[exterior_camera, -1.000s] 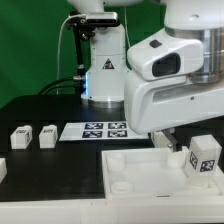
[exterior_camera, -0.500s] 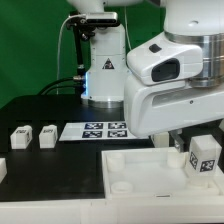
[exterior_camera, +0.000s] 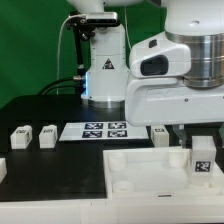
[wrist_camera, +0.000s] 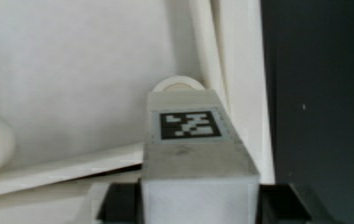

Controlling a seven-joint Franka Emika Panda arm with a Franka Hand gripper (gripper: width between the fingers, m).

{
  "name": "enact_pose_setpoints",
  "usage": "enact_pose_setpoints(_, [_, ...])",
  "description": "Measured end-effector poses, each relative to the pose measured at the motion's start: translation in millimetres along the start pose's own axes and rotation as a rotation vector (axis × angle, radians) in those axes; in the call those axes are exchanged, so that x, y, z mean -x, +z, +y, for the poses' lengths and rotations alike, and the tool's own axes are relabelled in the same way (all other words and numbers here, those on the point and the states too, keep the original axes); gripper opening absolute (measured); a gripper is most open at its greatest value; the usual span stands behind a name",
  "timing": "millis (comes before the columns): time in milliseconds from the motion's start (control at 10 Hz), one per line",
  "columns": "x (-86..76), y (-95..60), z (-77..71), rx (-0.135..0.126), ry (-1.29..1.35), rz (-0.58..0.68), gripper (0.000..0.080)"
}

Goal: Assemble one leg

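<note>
We see the end effector clenched on the leg — tag toward us — at four o'clock in the exterior view, over the tray's corner; contact we cannot tell. Two spare legs stand on the desk at nine o'clock, near the marker board.

Leg: stubby white block with a black-and-white tag on its facing side. It is upright at the exterior view's right, over the tray corner, and seems pinched in the claw. Two more legs stand side by side on the desk, at the exterior view's left, tags on their top and right sides.
</note>
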State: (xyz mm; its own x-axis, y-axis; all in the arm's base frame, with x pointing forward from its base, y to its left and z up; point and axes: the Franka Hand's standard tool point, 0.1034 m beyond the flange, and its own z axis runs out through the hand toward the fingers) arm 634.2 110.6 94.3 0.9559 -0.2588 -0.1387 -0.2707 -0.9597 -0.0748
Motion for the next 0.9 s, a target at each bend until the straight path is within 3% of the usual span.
enact_pose_setpoints(500, [5.1, -1.6, 5.1, -0.065, 0.662, 0.051, 0.0290])
enact_pose_setpoints(900, [1.5, -2.2, 1.3, -0.104, 1.019, 0.055, 0.0291])
